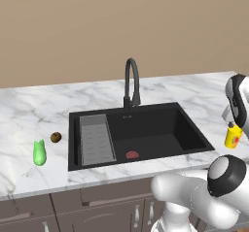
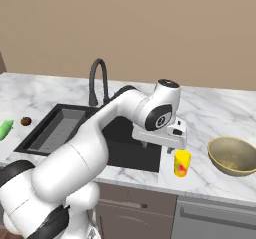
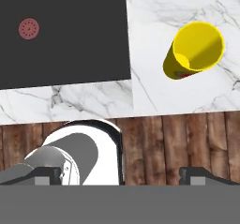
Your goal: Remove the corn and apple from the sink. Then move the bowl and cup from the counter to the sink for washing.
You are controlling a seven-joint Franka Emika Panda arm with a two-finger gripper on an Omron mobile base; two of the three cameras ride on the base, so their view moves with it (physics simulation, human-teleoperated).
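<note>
The gripper [image 3: 120,174] hangs above the counter [image 1: 29,114] just right of the sink [image 1: 192,139], its fingers spread fully apart and holding nothing. The cup [image 2: 182,163] stands upright below it on the near strip of the counter, long axis vertical and open mouth up; in the hand view the mouth faces the camera, with the red mark low on the side. The bowl [image 2: 233,155] sits right of the cup, well apart from it, opening upward. The corn [image 1: 39,153] lies on the counter left of the sink, its long axis running near to far with its pointed tips toward the far side. The apple [image 1: 56,137] rests just beyond the corn, near the sink's left rim. A reddish round drain [image 1: 132,155] marks the basin floor beside the ribbed rack [image 1: 96,139], and the faucet [image 1: 131,80] arches over the far edge.
</note>
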